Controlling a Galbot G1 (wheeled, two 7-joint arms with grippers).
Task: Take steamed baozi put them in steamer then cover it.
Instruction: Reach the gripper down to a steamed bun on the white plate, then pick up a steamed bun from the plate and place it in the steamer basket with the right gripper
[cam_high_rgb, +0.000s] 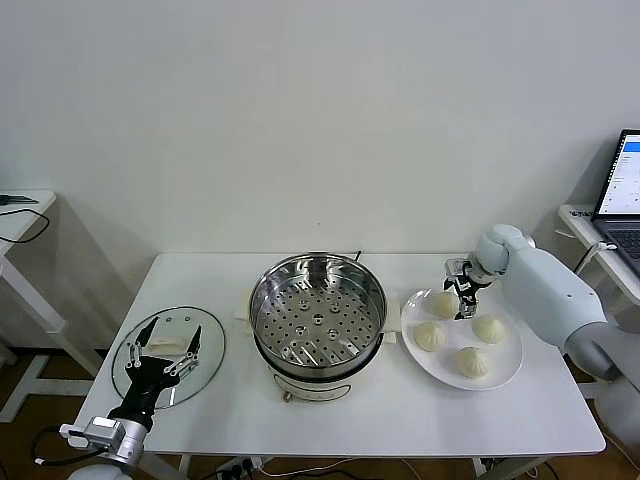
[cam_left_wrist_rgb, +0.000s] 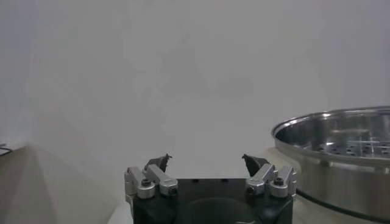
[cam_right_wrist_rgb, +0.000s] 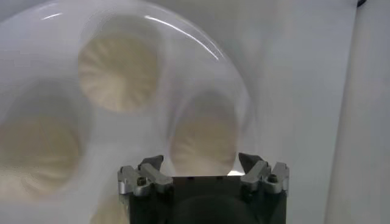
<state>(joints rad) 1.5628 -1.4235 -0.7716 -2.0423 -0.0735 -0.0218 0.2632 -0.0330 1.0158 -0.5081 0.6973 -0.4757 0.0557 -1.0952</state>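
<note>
**Right gripper poised over the first bun, steamer empty**

A white counter (cam_high_rgb: 380, 410) stands against a plain pale wall. At its left end lies a round clear glass lid (cam_high_rgb: 205, 345), with the left gripper (cam_high_rgb: 166, 345) hovering above it, jaws spread wide and holding nothing. In the middle sits the steamer (cam_high_rgb: 318, 318), a shiny steel pot whose perforated tray is bare. To its right a white plate (cam_high_rgb: 505, 375) carries four steamed baozi (cam_high_rgb: 430, 336), none yet moved. The right gripper (cam_high_rgb: 461, 293) hangs over the far bun nearest the steamer, jaws wide open and empty; whether it touches the bun cannot be told.

The step in hand appears to be picking up the first bun. The next move likely calls for lowering around it and closing gently, since soft dough may dent.
</note>
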